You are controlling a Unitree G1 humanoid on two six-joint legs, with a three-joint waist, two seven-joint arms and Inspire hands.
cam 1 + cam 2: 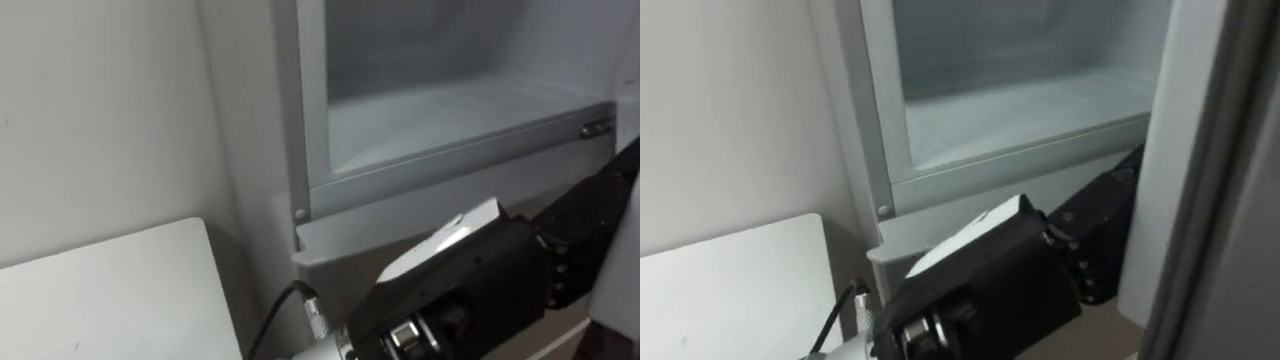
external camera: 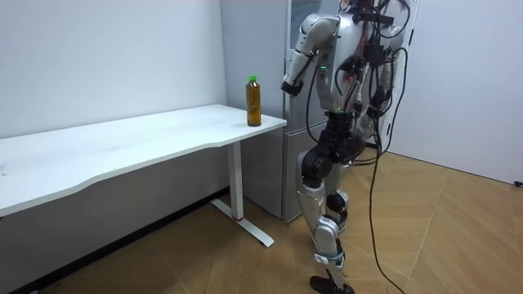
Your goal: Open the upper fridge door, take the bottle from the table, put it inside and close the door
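The bottle (image 2: pixel 254 101), amber with a green cap, stands upright at the table's end nearest the fridge (image 2: pixel 265 49). I stand facing the fridge, a step from that table corner. The upper fridge compartment (image 1: pixel 450 110) is open before me, with a pale bare shelf inside. My left hand (image 1: pixel 470 280) comes in from the lower left, raised low in front of the compartment, and holds no bottle. Its dark fingers (image 1: pixel 1095 240) reach right to the edge of the open door (image 1: pixel 1210 180), and how they are set there is hidden.
The white table (image 2: pixel 147 135) runs along the wall to the fridge's left, its corner (image 1: pixel 110 300) at the lower left of my view. The grey fridge frame (image 1: pixel 300 150) and a lower ledge (image 1: pixel 400 225) lie between me and the shelf. The wood floor behind me is open.
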